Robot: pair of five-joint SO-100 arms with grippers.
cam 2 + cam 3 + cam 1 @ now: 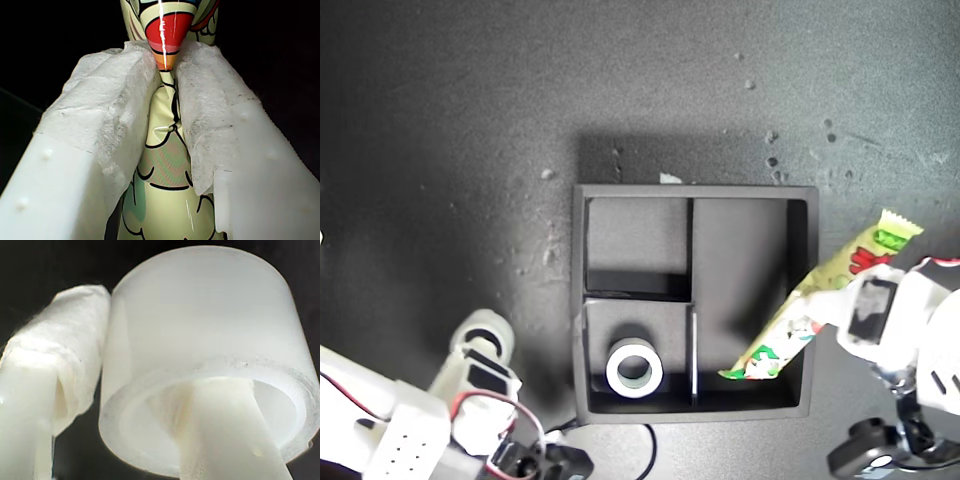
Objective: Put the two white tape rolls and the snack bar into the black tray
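My first claw (167,95) is pinching the light, crinkly snack bar (820,305) mid-length, where it is sagging least; my second claw (145,405) is gripping a stiff tape roll (210,350) through its wall.

My first gripper (828,322) — at 4 o'clock in the exterior view — clamps the bar (820,300); my second gripper (488,338), at 8 o'clock, pinches a roll's (486,333) wall.

Two white tape rolls (634,367) (488,335), one snack bar (820,300), one black tray (695,193), two arms.
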